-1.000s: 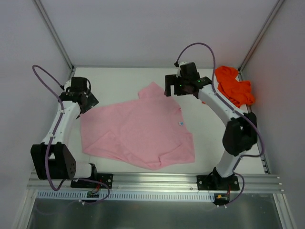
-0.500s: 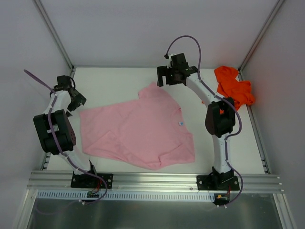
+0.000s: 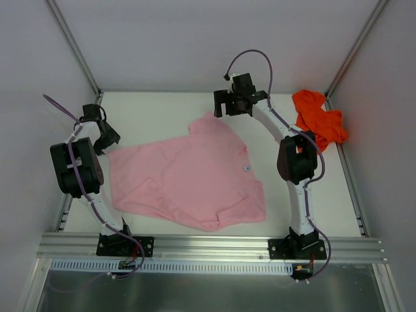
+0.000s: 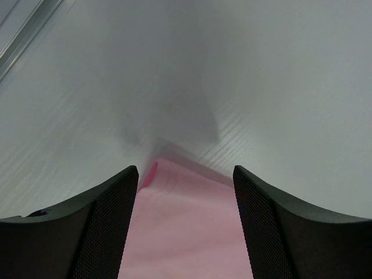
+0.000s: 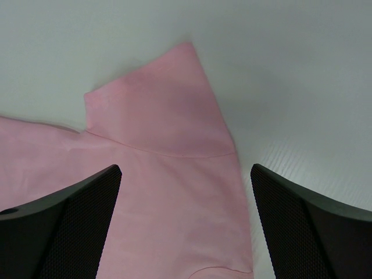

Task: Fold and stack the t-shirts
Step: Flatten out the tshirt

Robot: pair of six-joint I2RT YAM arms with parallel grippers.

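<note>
Pink t-shirt (image 3: 188,182) lies spread flat in the middle of the worktop (image 3: 156,110), collar toward the right. Orange-red t-shirt (image 3: 318,117) sits crumpled in the far right corner, well apart from it. Left hand (image 3: 109,138) is low at the pink shirt's left edge, fingers partly apart with a corner of cloth between them, not pinched. Right hand (image 3: 223,109) hangs over the far sleeve, fingers wide, holding nothing.

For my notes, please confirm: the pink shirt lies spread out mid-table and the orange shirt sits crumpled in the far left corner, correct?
No: the orange shirt sits crumpled in the far right corner, as the top view shows; the pink shirt does lie spread out mid-table.
</note>
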